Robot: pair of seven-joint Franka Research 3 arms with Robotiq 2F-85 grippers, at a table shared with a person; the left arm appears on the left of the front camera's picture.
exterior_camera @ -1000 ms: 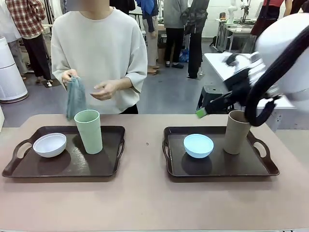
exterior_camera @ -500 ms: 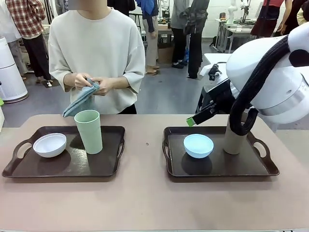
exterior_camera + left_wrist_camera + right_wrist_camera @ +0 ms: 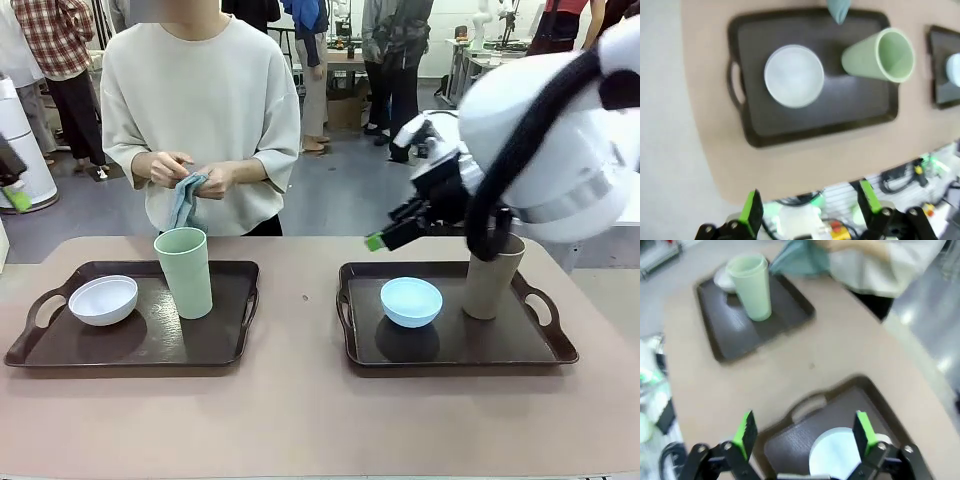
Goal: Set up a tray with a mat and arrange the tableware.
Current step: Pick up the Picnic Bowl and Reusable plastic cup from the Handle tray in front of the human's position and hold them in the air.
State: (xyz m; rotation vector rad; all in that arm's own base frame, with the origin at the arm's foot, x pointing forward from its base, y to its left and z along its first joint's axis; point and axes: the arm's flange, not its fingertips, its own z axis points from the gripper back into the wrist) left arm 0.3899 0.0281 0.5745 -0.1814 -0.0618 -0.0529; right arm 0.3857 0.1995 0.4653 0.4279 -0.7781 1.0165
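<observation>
The person holds the mat [image 3: 183, 200], a blue-grey cloth, in both hands behind the left tray [image 3: 225, 340]. On that tray are the white bowl [image 3: 102, 300] and the pale green cup [image 3: 184, 270]. The right tray [image 3: 455, 350] carries the light blue bowl [image 3: 411, 301] and the tan cup [image 3: 492, 278]. My right gripper [image 3: 382, 237] hangs open above the right tray's far left corner. In the right wrist view it [image 3: 804, 434] is open over the blue bowl [image 3: 837, 456]. My left gripper [image 3: 809, 206] is open high above the table's near edge, looking down on the white bowl [image 3: 794, 76] and green cup [image 3: 880, 55].
The brown table [image 3: 300, 410] has bare room between the trays and along its near edge. My bulky right arm [image 3: 560, 140] partly hides the tan cup's rim. My left gripper's tip [image 3: 14, 188] shows at the far left edge. Other people stand farther back.
My right arm has swung left, carrying its gripper farther toward the right tray's far left corner. The person has taken the cloth in both hands. My left gripper's tip has come into view.
</observation>
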